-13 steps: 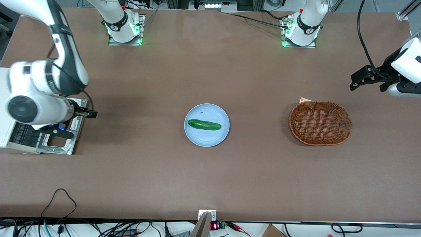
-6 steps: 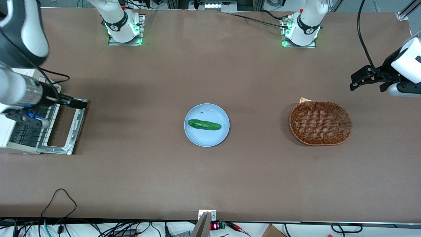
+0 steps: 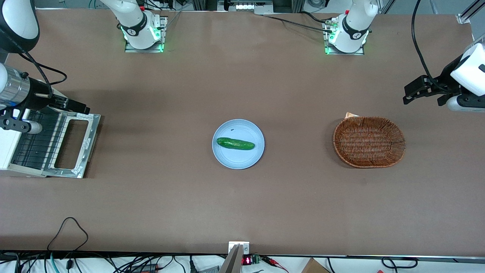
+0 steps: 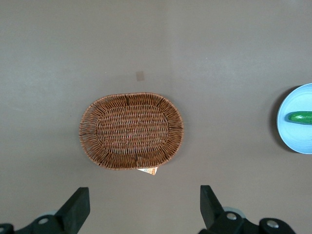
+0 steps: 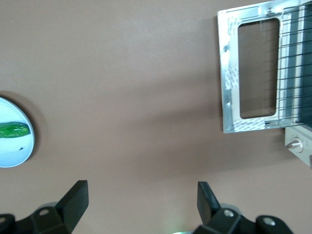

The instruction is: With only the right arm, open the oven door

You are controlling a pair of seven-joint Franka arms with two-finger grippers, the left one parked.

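— Metal and glass, that oven door (image 3: 74, 145). How do you reckon it handles?

— Stiff, I'd judge, and fairly light for the arm, swinging on a hinge along the oven (image 3: 11, 148). The glass pane is the fragile part, and the frame looks smooth enough to slip on. The place to take hold would be the pale bar along the door's free edge, the edge farthest from the hinge.

— Where is the door now?

— It lies flat, folded down onto the surface (image 3: 242, 197) at the working arm's end, near the edge there. Its dark window faces up and the wire rack (image 3: 36, 142) shows inside the oven mouth. Judging by that, the opening looks done.

— And the claw?

— The claw (image 5: 141, 200) is lifted clear, touching nothing. In the front view it sits above the door's corner farthest from the camera (image 3: 77, 107), at the end of the right arm (image 3: 19, 91). In the wrist view its two fingers (image 5: 75, 195) are spread wide with nothing between them, only bare surface showing through the gap, and the door (image 5: 251, 68) lies well off to one side.

— Anything else about?

— A blue plate (image 3: 238, 155) with a cucumber (image 3: 235, 143) sits mid-surface, and a wicker basket (image 3: 368, 141) lies toward the parked arm's end.
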